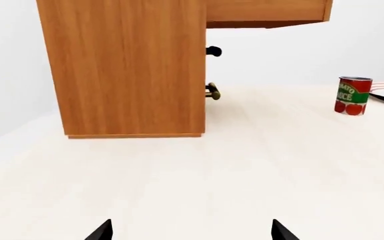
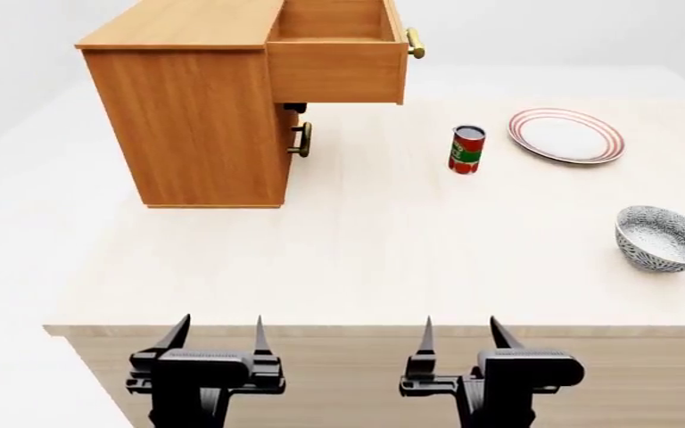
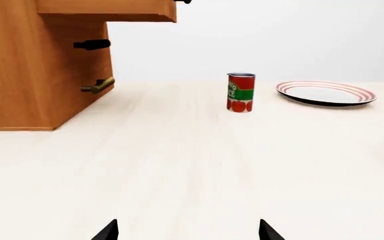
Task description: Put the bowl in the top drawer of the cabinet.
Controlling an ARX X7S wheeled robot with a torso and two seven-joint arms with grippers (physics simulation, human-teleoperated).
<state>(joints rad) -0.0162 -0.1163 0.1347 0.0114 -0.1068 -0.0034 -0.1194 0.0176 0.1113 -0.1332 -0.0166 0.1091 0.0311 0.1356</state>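
Both grippers sit low in the head view, at the near edge of the table [image 2: 355, 267], and both are empty. The left gripper [image 2: 217, 336] has its two dark fingers spread apart with a clear gap between the tips, touching nothing. The right gripper [image 2: 459, 335] is spread the same way, also touching nothing. Both point forward over the tabletop, side by side and level with each other.

In the left wrist view only the two fingertips [image 1: 102, 231] show at the bottom edge, wide apart; the rest of that gripper is cut off. The right wrist view is the same, with two tips [image 3: 107, 231] at the bottom edge.

The bowl [image 2: 663, 237] stands upright at the right side of the head view, near the table's right edge, well apart from both grippers. It does not show clearly in either wrist view.

The cabinet [image 2: 193, 134] stands in the upper left of the head view. Its top drawer [image 2: 336, 69] is pulled out, and its inside looks empty as far as it can be seen. The handle [image 2: 416, 43] on its front is partly hidden by the drawer front. The two lower drawers are shut; only their handles show.

A tomato can [image 2: 466, 149] stands upright in the upper middle, with a red-ringed plate [image 2: 566, 135] near it to the right.
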